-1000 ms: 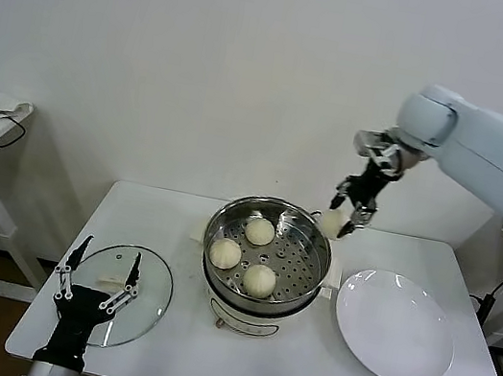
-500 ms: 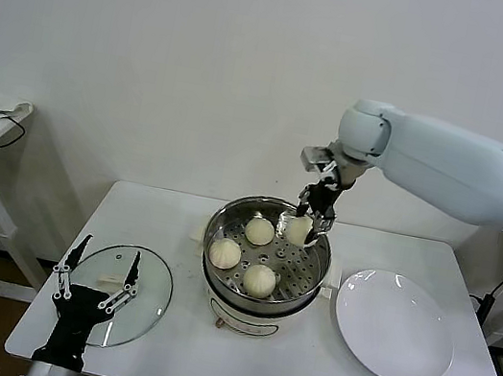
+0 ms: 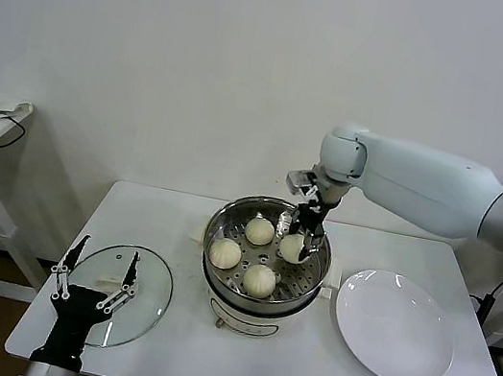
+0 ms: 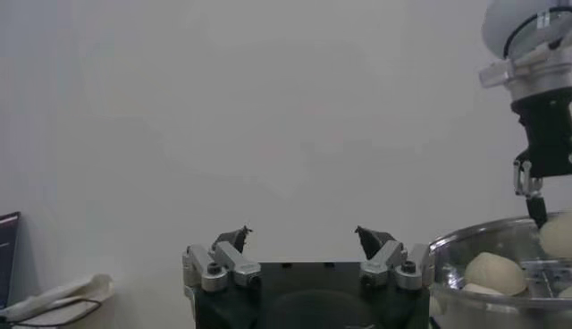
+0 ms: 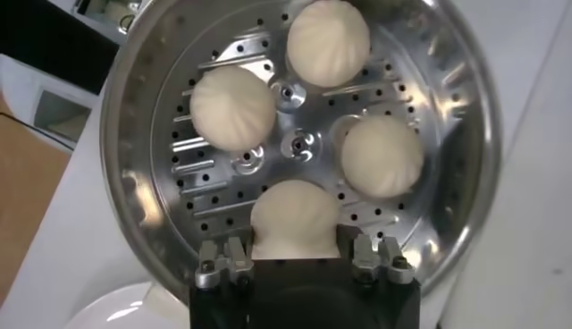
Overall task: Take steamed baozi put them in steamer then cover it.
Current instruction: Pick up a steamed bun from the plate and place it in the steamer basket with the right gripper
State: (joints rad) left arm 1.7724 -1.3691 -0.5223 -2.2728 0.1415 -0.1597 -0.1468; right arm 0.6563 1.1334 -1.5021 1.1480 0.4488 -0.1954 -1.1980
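Baozi [image 5: 296,220] between right gripper's [image 5: 297,259] fingers [image 5: 221,263].

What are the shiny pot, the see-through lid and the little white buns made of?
The steamer looks like polished stainless steel: mirror-bright walls and a holed tray. The cover seems to be clear glass, since the table shows through it, with a metal rim and a white, probably plastic, handle. The baozi look like soft, matte dough with pleated tops; the right gripper is shut on one.
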